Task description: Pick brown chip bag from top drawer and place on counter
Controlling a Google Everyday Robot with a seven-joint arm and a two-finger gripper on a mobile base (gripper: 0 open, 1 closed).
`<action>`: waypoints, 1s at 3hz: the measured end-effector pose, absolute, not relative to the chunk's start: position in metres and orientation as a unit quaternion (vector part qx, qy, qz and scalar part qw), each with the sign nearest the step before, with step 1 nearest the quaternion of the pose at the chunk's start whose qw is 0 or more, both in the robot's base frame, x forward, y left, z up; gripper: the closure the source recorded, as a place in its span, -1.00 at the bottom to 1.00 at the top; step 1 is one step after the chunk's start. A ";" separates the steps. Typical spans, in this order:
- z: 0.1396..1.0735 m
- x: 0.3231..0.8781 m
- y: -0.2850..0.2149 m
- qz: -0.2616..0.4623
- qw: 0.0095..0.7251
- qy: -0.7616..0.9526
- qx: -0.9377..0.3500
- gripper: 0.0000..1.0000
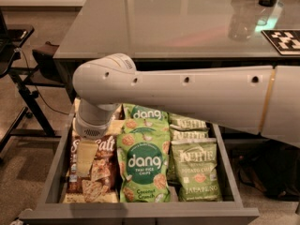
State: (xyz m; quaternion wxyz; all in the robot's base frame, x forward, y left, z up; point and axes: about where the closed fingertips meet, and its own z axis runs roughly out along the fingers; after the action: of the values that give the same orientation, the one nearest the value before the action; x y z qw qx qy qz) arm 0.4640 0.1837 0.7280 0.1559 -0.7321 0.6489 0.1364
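Note:
The top drawer [140, 213] stands pulled open below the counter [164, 22]. The brown chip bag [102, 171] lies in the drawer's left column, front row, with white Sea Salt lettering and pictured chips. More brown bags behind it are hidden by my arm. My gripper [86, 157] hangs from the white wrist, down in the drawer's left column right over that front brown bag; I cannot tell whether it touches the bag.
A bright green dang bag [143, 163] fills the middle column and a pale green Kettle jalapeno bag [197, 170] the right. A black stand [18, 78] is on the floor at left. A marker tag [283, 41] and a clear container [243, 18] sit on the counter's far right.

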 end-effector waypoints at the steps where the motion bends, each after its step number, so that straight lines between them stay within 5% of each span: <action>1: 0.703 0.468 0.197 0.138 0.133 0.661 -0.726 -1.00; 3: 0.661 0.490 0.187 0.139 0.104 0.700 -0.693 -1.00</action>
State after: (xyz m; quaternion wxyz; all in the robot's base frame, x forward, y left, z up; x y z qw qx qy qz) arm 0.4900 0.1868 0.6606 0.1041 -0.6927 0.7001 0.1389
